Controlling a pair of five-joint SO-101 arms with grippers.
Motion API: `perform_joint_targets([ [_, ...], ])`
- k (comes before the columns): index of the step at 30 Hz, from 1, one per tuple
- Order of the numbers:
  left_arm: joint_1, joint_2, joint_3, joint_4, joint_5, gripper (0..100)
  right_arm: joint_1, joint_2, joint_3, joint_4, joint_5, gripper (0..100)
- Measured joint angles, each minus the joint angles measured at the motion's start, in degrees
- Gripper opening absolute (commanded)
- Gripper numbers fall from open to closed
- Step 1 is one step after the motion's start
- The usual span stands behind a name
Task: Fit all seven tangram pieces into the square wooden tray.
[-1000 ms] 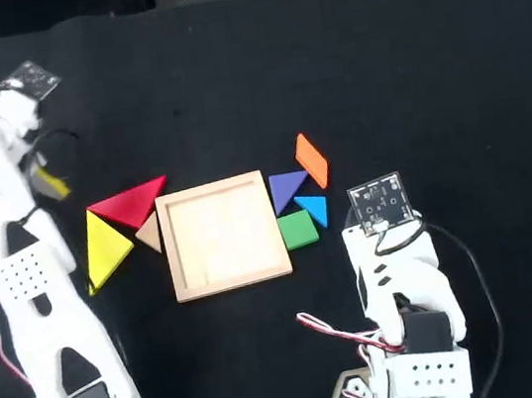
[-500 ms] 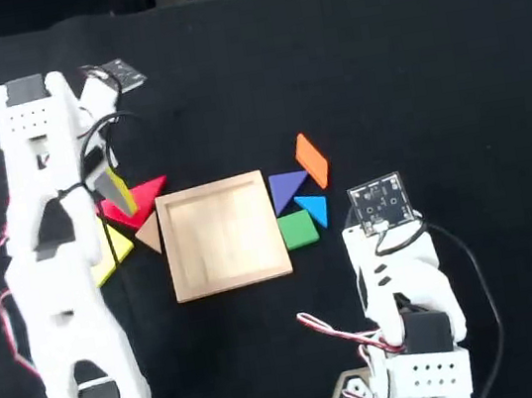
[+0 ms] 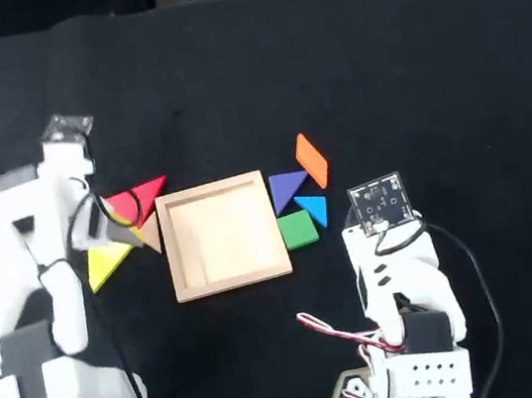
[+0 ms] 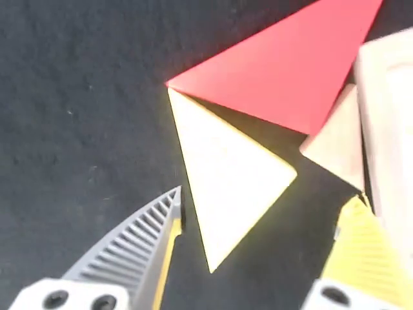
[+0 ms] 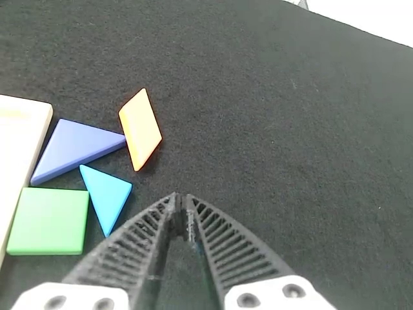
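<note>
The square wooden tray [image 3: 187, 289] lies mid-table with nothing in it. At its left sit a red triangle [image 3: 138, 198], a yellow triangle [image 3: 103, 266] and a small wood-coloured triangle [image 3: 151, 234]. My left gripper [image 3: 114, 234] hangs low over them. In the left wrist view it [image 4: 266, 199] is open, its fingers on either side of the yellow triangle [image 4: 226, 187], with the red triangle [image 4: 290, 71] beyond. At the tray's right lie a purple triangle [image 5: 74, 147], orange parallelogram [image 5: 141, 128], blue triangle [image 5: 106, 194] and green square [image 5: 50, 221]. My right gripper [image 5: 181, 210] is shut, empty, short of them.
The table is covered in black cloth [image 3: 429, 84], open to the far side and to the right. The right arm [image 3: 398, 279] stands near the front edge beside the green square [image 3: 298, 229]. The tray's edge [image 4: 393, 116] lies close to the left gripper.
The left arm has swung in from the far left and moved over the yellow and red triangles. The right arm and all pieces are where they were.
</note>
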Motion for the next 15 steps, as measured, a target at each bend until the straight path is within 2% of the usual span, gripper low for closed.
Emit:
perform_joint_targets([
  [3, 0.1, -1.7, 5.1, -5.7, 0.4, 36, 0.0, 0.0, 0.0, 0.0, 0.0, 1.5],
  [9, 0.0, 2.5, 5.6, -9.7, 2.2, 36, 0.0, 0.0, 0.0, 0.0, 0.0, 1.5],
  [15, -1.2, 11.7, -0.7, -9.7, 4.1, 36, 0.0, 0.0, 0.0, 0.0, 0.0, 1.5],
])
